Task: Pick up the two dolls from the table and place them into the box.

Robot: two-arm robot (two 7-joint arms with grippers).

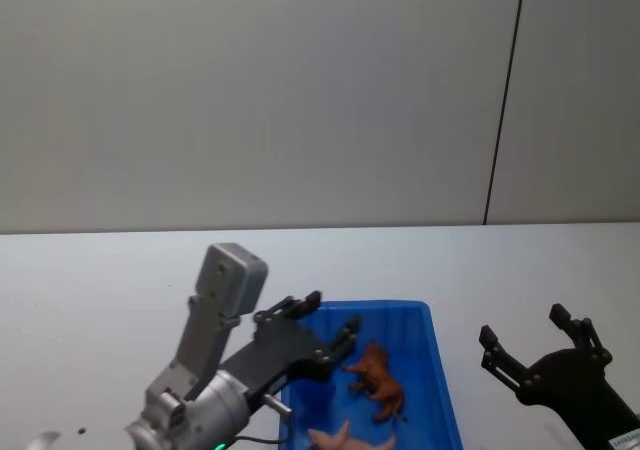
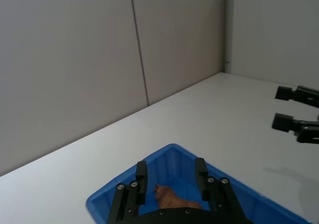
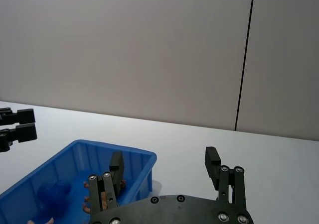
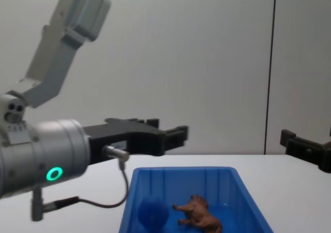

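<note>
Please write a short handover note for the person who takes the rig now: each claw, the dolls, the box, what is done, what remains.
Left claw: open, empty, above the box's left rim.
Right claw: open, empty, over the table to the right of the box.
Box: on the table between the arms.
Brown doll: inside the box.
Dark blue doll: inside the box, left side.
Done: both dolls are in the box.
Left: nothing to place; probably only pull the arms back.

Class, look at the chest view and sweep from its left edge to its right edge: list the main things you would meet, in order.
Left end effector → dark blue doll inside the blue box → brown doll inside the box as well → right end effector.
</note>
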